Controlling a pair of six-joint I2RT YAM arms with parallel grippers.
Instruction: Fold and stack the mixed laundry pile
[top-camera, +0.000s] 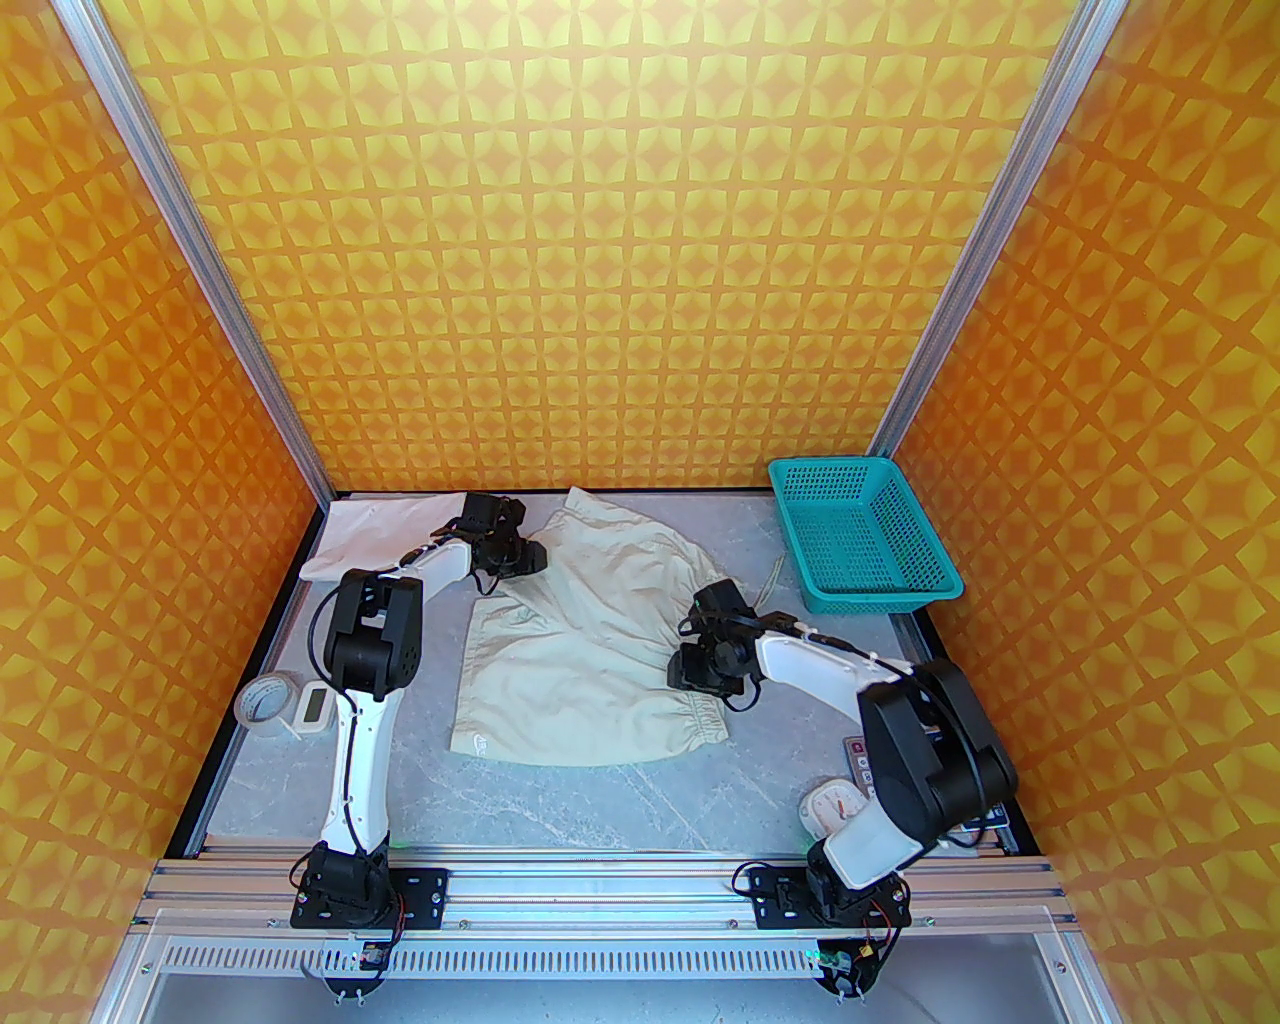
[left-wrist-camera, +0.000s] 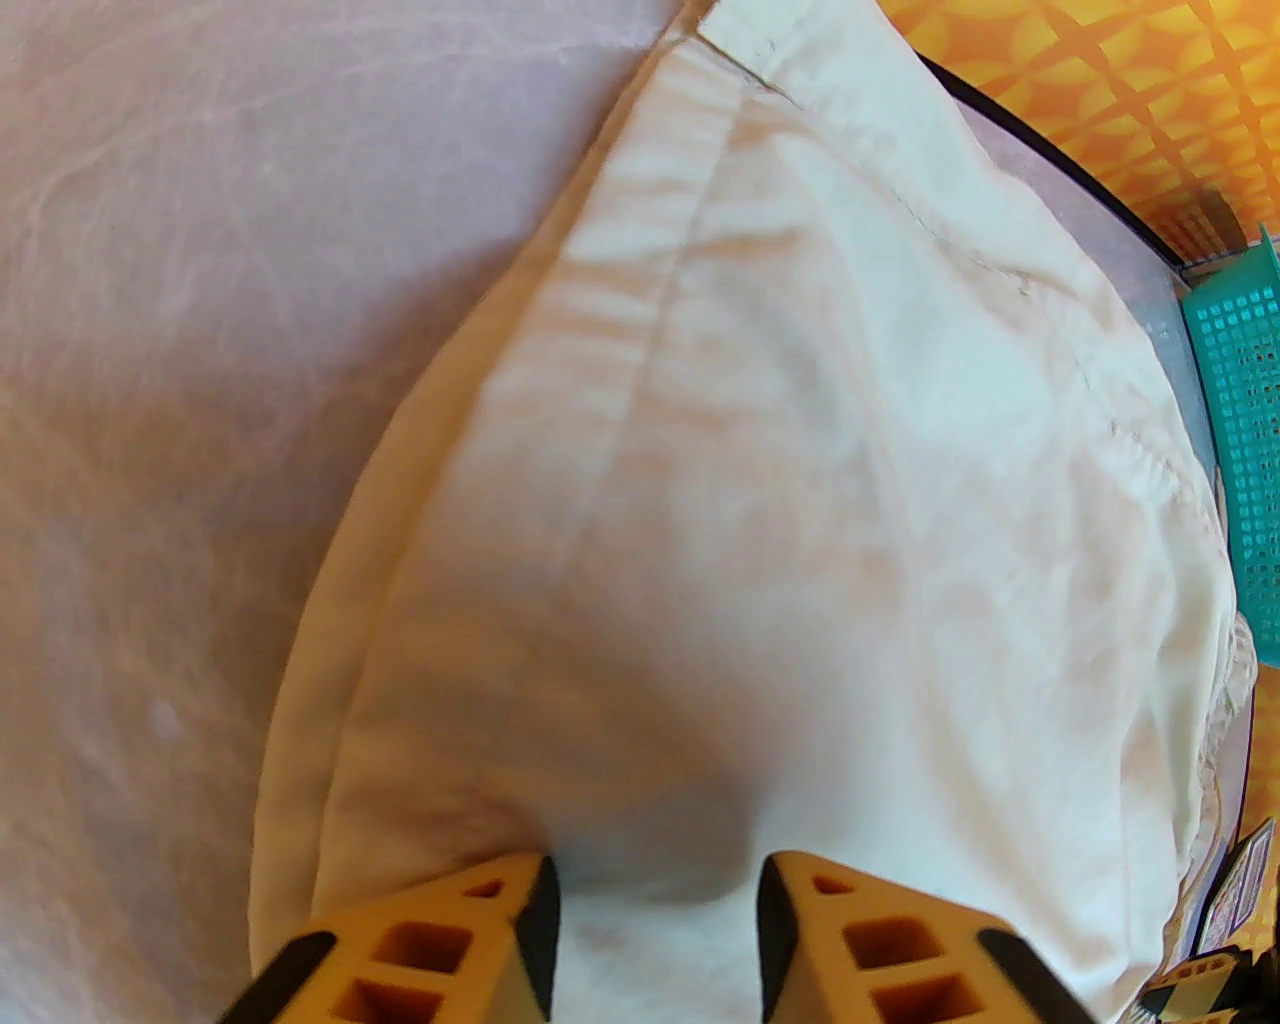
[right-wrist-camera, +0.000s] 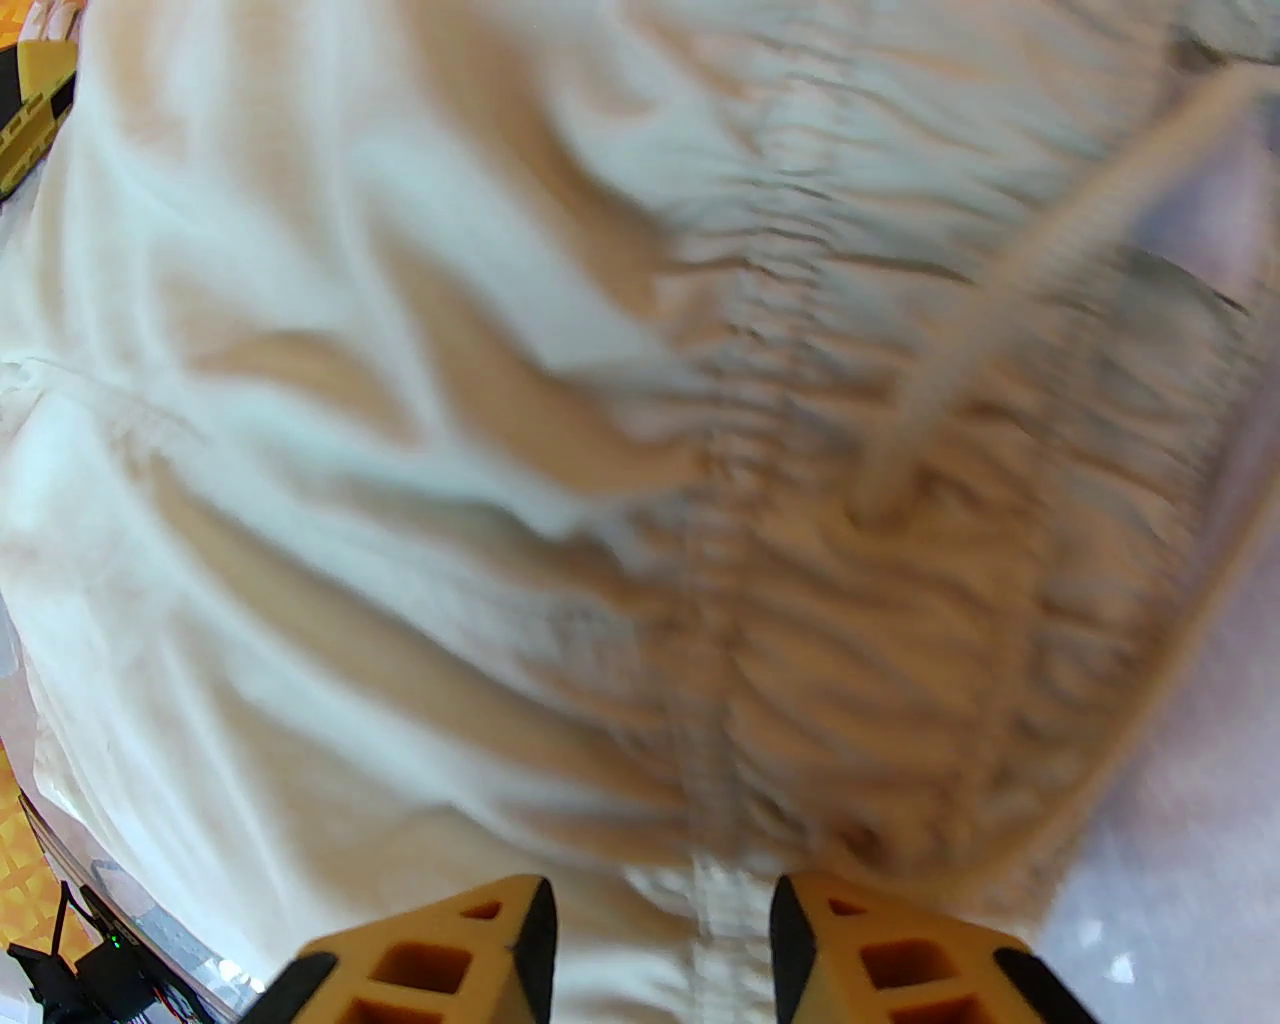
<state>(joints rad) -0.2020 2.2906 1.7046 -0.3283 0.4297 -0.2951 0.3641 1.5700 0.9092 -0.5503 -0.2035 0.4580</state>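
Note:
The pale greenish-cream shorts (top-camera: 580, 650) lie spread across the middle of the table, with the gathered waist at the right. My left gripper (top-camera: 528, 557) is at the shorts' far left edge, and in the left wrist view its fingers (left-wrist-camera: 520, 930) are open over that cloth (left-wrist-camera: 800, 500). My right gripper (top-camera: 690, 672) is at the waist. In the right wrist view its fingers (right-wrist-camera: 800, 930) stand open over the gathered waistband (right-wrist-camera: 720, 600), with the drawstring (right-wrist-camera: 1010, 330) beyond. The white T-shirt (top-camera: 365, 535) lies at the back left, partly behind the left arm.
A teal mesh basket (top-camera: 865, 535) stands at the back right. A tape roll (top-camera: 262, 700) and a small white device (top-camera: 315, 708) lie at the left edge. A white timer (top-camera: 835, 805) and a calculator (top-camera: 858, 760) lie under the right arm.

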